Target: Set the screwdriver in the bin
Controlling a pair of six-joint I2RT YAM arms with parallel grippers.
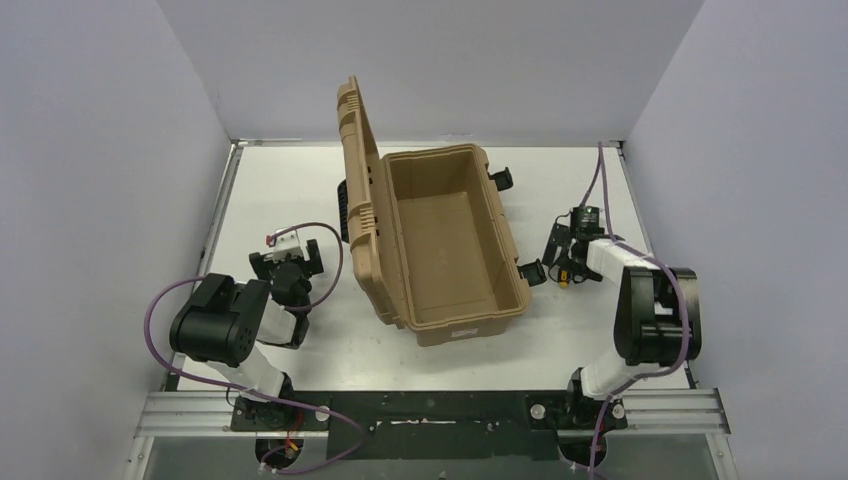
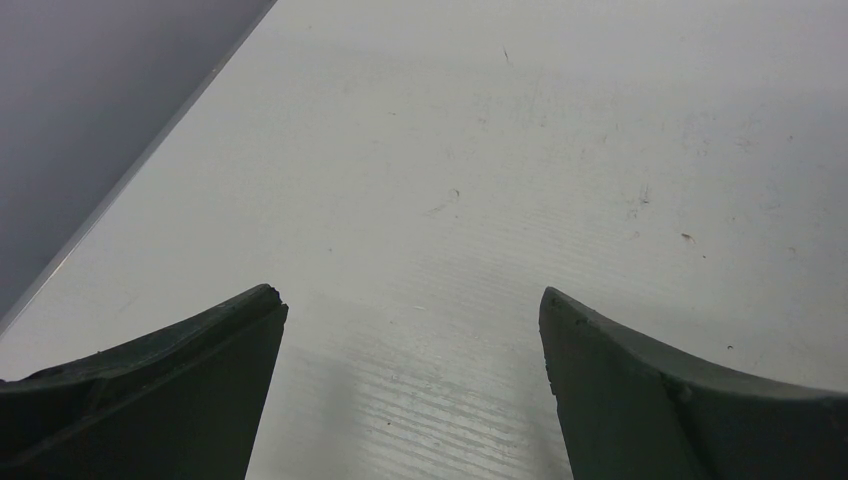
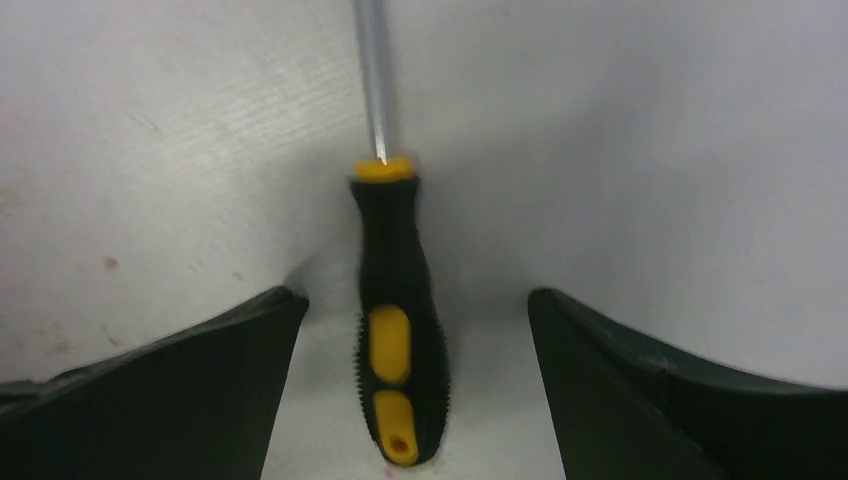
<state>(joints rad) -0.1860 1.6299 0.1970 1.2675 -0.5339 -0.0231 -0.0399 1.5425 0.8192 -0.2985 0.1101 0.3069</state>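
**Top view.** The bin point(image 1: 470, 328) stands open at mid-table, its lid point(image 1: 355, 170) raised upright along its left side. Its tub holds nothing that can be seen. The right arm point(image 1: 655, 315) rises from its base at the near edge, bends at a high elbow and reaches forward and left. Its wrist points down at the table point(image 1: 280, 180), just right of the bin's near right corner. The left arm point(image 1: 225, 330) is folded close to its base, with its wrist low over the table left of the bin and well apart from it.

**Right wrist view.** The right gripper point(image 3: 415, 300) is spread wide. The screwdriver point(image 3: 395, 330) lies flat on the table between its two fingers point(image 3: 200, 390). The handle is toward the camera and the shaft runs straight away from it. Bare table shows on both sides of the handle, so neither finger touches it and nothing is gripped. The screwdriver is outside the bin, to its right. In the top view it is mostly hidden under the gripper, and a small yellow speck there is probably the handle end.

**Left wrist view.** The left gripper point(image 2: 410, 295) is likewise spread apart, holding nothing, with only scuffed table surface between its fingers.
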